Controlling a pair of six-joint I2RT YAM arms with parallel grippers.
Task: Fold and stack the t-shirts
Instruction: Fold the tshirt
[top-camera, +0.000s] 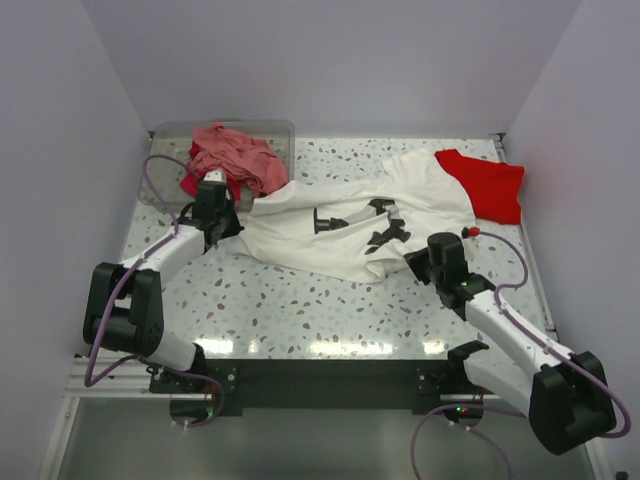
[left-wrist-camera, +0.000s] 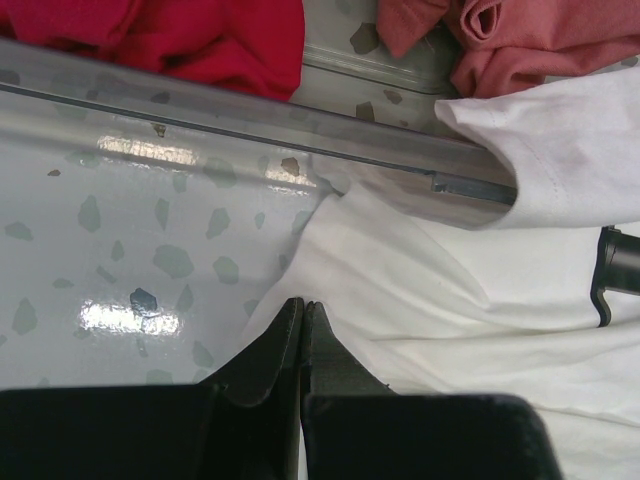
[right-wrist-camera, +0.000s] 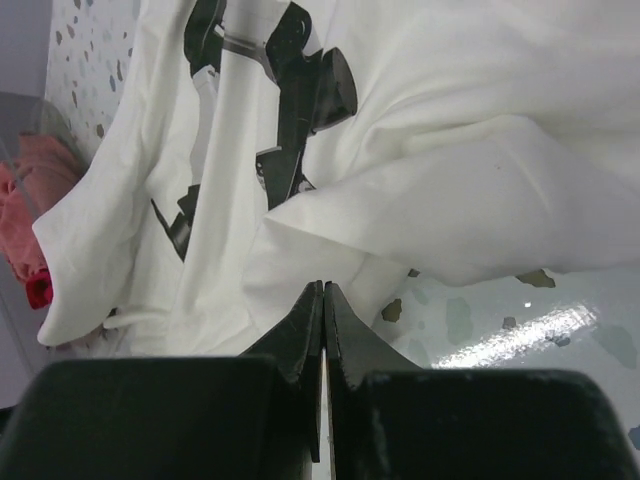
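Observation:
A white t-shirt (top-camera: 330, 235) with a black print (top-camera: 385, 232) lies crumpled across the middle of the table. My left gripper (top-camera: 226, 226) is shut on its left edge, next to the bin; in the left wrist view the jaws (left-wrist-camera: 303, 305) pinch the cloth (left-wrist-camera: 450, 300). My right gripper (top-camera: 418, 262) is shut on its near right edge; the right wrist view shows the jaws (right-wrist-camera: 323, 287) closed on the shirt (right-wrist-camera: 450, 150). A bright red t-shirt (top-camera: 490, 185) lies at the back right, partly under the white one.
A clear plastic bin (top-camera: 165, 135) at the back left holds a salmon-pink shirt (top-camera: 235, 155) and a crimson one (top-camera: 190, 185). Its rim (left-wrist-camera: 200, 115) lies just beyond my left gripper. Walls enclose the table on three sides.

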